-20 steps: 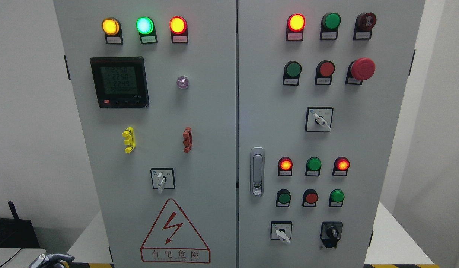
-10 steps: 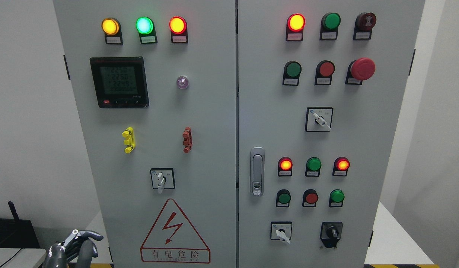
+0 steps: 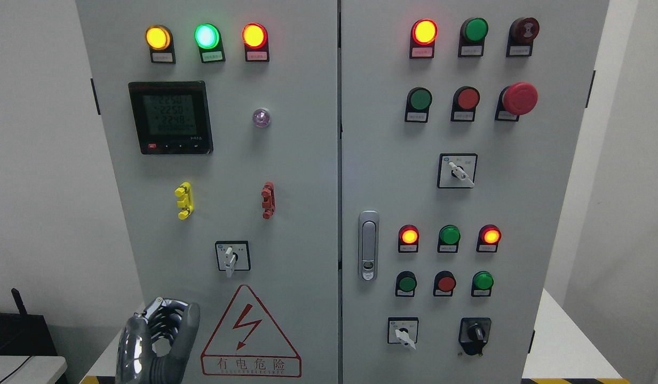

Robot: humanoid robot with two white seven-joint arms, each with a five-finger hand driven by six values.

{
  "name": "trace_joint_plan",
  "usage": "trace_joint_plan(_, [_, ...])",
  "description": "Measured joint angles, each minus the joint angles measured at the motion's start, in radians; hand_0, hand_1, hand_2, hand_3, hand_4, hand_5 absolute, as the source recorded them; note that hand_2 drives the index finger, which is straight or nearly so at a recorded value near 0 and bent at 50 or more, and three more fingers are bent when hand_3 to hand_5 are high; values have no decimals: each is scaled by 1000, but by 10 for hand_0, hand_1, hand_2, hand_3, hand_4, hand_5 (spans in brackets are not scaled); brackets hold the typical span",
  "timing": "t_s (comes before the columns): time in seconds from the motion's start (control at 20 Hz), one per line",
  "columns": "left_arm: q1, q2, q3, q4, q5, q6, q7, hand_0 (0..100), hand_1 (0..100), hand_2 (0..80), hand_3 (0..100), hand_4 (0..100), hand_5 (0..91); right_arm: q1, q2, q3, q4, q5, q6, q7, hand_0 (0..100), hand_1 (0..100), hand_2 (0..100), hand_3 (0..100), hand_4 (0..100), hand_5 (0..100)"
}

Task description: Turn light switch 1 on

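The left hand (image 3: 158, 341), fingers curled and holding nothing, sits at seven o'clock. The switch (image 3: 231, 257), maybe the target, waits untouched at its one o'clock. Turning is left.

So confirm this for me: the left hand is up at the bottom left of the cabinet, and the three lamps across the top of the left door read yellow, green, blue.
Not quite. In the head view the third lamp glows red, not blue. The yellow lamp, green lamp and left hand are as you said.
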Motion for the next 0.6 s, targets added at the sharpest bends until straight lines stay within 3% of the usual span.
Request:
trace_joint_plan(0.25, [-28,-21,-55,-2,-23,100,71,1,277,571,898,908,846,0,0,0,0,0,0,0,120,389,0,0,0,0])
trace_joint_plan(0.6, [-70,-43,-102,2,-34,190,126,0,336,548,882,901,846,0,0,0,0,0,0,0,120,389,0,0,0,0])
